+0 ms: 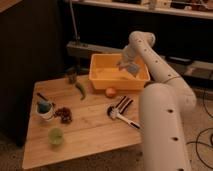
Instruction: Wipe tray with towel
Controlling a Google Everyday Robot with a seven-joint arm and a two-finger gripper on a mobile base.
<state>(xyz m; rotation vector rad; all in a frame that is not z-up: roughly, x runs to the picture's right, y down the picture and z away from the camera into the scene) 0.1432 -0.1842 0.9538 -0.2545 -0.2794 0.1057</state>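
The claw point(128, 64) hung inside the tray point(102, 79), toward its far right corner, fingers clamped on the towel point(132, 68), which drooped in a pale fold just above the tray floor. The tray sat at the back edge of the surface point(90, 132). Just in front of the tray lay an orange ball point(110, 92), and further forward a brush point(121, 114). The towel looked soft and light, likely to bunch under pressure, so a pinch at its gathered top seemed sensible. The tray appeared stiff, smooth plastic, apt to slide if pushed.
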